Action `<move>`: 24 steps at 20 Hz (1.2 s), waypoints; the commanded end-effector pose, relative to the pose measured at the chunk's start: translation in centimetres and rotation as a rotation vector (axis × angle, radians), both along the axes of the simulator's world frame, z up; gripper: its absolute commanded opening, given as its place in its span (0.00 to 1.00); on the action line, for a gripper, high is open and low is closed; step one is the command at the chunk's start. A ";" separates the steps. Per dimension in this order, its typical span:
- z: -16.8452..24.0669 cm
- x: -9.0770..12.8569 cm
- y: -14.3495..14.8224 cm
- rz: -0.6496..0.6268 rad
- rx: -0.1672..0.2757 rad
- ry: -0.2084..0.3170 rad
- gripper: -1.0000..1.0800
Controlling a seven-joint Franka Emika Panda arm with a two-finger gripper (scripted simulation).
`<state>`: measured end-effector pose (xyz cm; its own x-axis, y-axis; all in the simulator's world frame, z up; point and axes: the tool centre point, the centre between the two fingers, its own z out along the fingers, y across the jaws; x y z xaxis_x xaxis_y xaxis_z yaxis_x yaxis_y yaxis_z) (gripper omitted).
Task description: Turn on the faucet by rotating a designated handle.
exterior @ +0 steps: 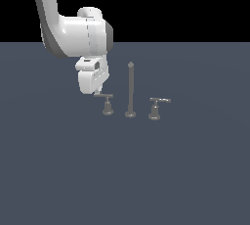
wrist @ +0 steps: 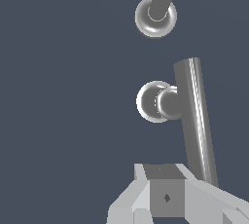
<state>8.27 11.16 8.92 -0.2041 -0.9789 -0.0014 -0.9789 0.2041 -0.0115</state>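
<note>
So in the exterior view the white Panda arm [exterior: 73, 28] comes down from the top and its gripper [exterior: 97, 93] sits right at the near end of the handle [exterior: 106, 102], the lever on the exterior view's left of the faucet [exterior: 130, 92]. That handle is a stubby post with a thin bar on top, standing on the dark grey floor [exterior: 125, 170], and the bar's end on the exterior view's left looks like it's touching or tucked just under the fingertips. The tall spout post [exterior: 130, 89] stands just beside it toward the exterior view's right, and the twin handle [exterior: 156, 107] is further along on that side, well apart from the arm. From this angle the fingers are too small and bunched together to read. Over to the wrist view: the handle [wrist: 187, 116] fills the middle, with its round base and its long bar running down toward the gripper [wrist: 168, 196]. The bar's end disappears behind the pale finger blocks, touching or very close. The spout post [wrist: 156, 11] with its round foot shows further off. Honestly can't tell whether the gripper's jaws are parted or closed, since only part of them is visible.
</note>
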 end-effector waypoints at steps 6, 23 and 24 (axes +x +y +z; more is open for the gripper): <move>0.0 -2.1 0.3 0.004 0.000 0.006 0.00; 0.0 -5.8 -0.9 0.009 0.003 0.006 0.00; 0.0 -6.1 -1.2 0.009 0.003 0.007 0.00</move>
